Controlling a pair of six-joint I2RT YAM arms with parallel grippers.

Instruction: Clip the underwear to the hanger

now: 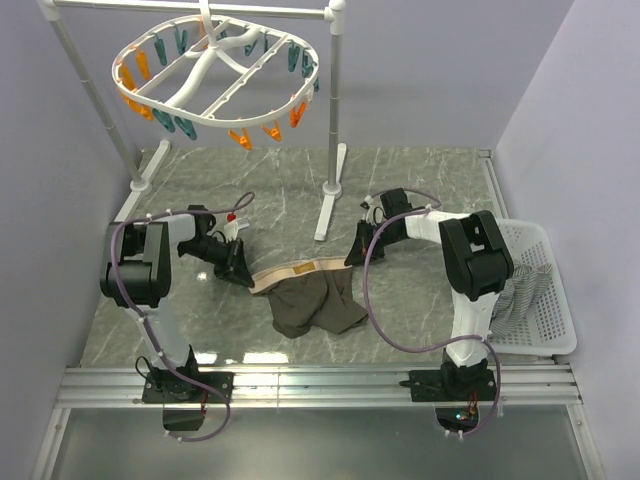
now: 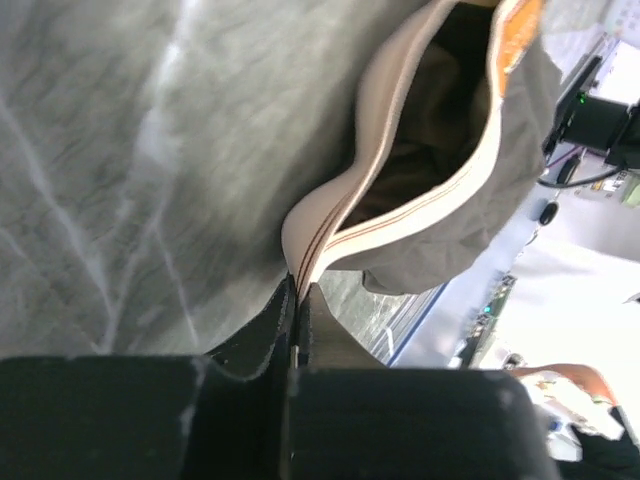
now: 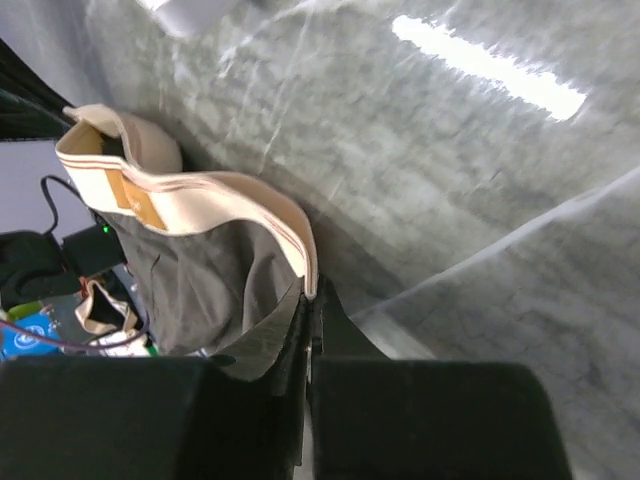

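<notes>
Olive underwear (image 1: 315,305), one; left hand (image 1: 243,272), right hand (image 1: 352,258).

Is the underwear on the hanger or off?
Off: left gripper and right gripper pinch the underwear by its waistband, away from the hanger.

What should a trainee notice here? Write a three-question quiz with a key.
1. True or false: the underwear already hangs from the hanger.
2. Both arms' jaws are shut on the underwear's: A) waistband B) leg hem C) label.
3. Fill in: the basket on the right holds a grey ___ cloth.
Key: 1 false; 2 A; 3 striped.
</notes>
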